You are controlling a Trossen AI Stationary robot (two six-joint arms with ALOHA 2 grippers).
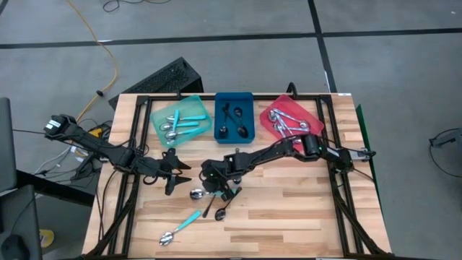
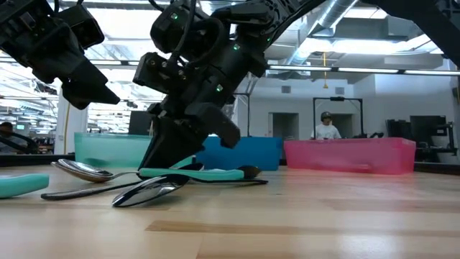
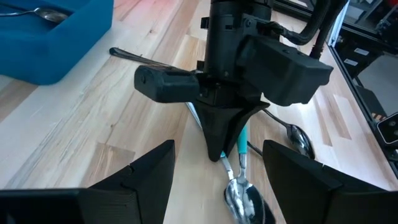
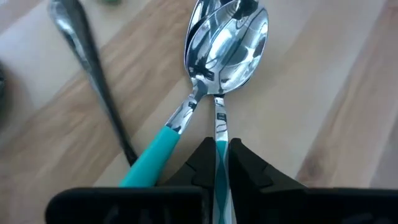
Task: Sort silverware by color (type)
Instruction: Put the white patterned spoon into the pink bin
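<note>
My right gripper (image 1: 216,185) is low over the table's middle, shut on a teal-handled spoon (image 4: 219,93). A second teal-handled spoon (image 4: 166,140) lies beside it, and their bowls overlap. A black spoon (image 4: 93,68) lies close by. My left gripper (image 1: 180,172) is open just left of the right one, above the table, with its fingers (image 3: 146,177) apart and facing the right gripper (image 3: 224,134). Another teal-handled spoon (image 1: 180,227) and two black spoons (image 1: 215,211) lie nearer the near edge. Each tray holds a few sorted spoons. My right gripper pinches the teal handle (image 4: 221,163) of the spoon between its two fingers, coming from above and pointing down. The handle runs out between the fingertips (image 4: 245,165). The spoon stays low and about level, and its bowl (image 4: 239,34) lies against the other spoon's bowl.
Three trays stand along the far edge: teal (image 1: 160,115), blue (image 1: 218,115) and red (image 1: 268,124). A black frame (image 1: 130,144) runs around the tabletop. Bare wood lies on the near right part of the table. A person shows far off in the room in the low view.
</note>
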